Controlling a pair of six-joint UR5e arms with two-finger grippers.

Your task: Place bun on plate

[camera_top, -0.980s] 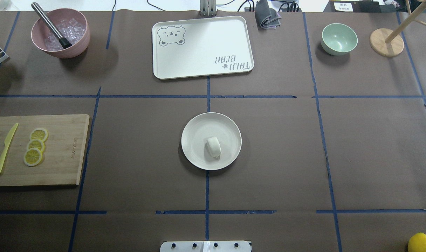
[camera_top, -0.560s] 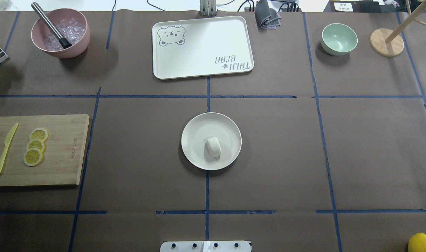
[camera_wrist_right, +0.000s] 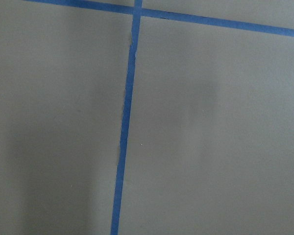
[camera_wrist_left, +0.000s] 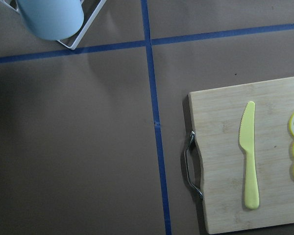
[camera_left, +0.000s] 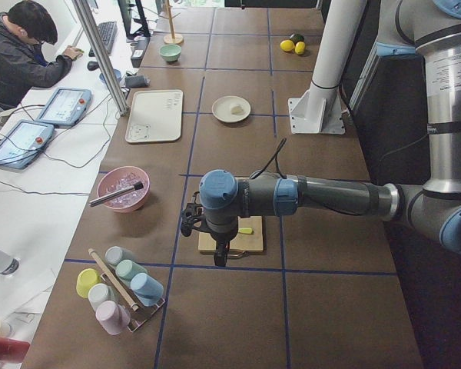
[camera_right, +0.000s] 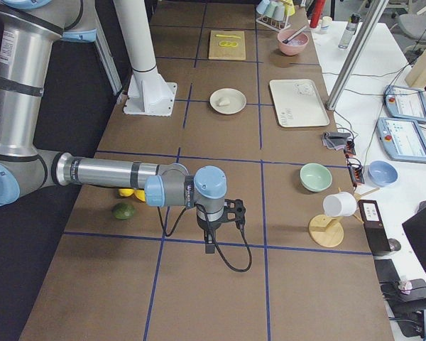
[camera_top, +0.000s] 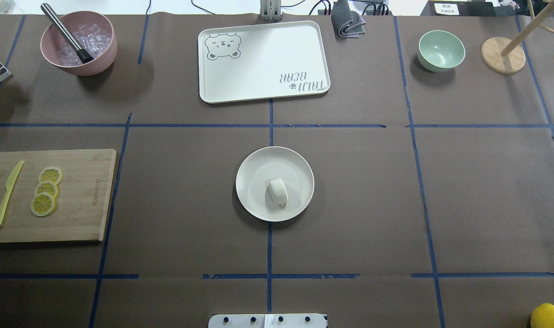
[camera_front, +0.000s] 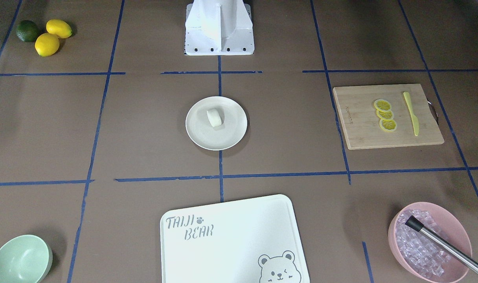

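Note:
The small white bun (camera_top: 277,191) lies on the round cream plate (camera_top: 254,164) at the table's middle, a little toward the robot's side of the plate's centre. The front-facing view shows the same bun (camera_front: 214,117) resting on the plate (camera_front: 229,135). No gripper touches either. My left gripper (camera_left: 187,223) hangs far off over the table's left end, near the cutting board, and shows only in the exterior left view. My right gripper (camera_right: 237,212) hangs over bare table at the right end, seen only in the exterior right view. Whether either is open or shut I cannot tell.
A white bear tray (camera_top: 263,61) lies beyond the plate. A pink bowl of ice (camera_top: 79,43) with a metal tool stands at back left, a mint-green bowl (camera_top: 441,50) and wooden stand (camera_top: 502,54) at back right. A cutting board (camera_top: 76,196) holds lemon slices and a yellow knife.

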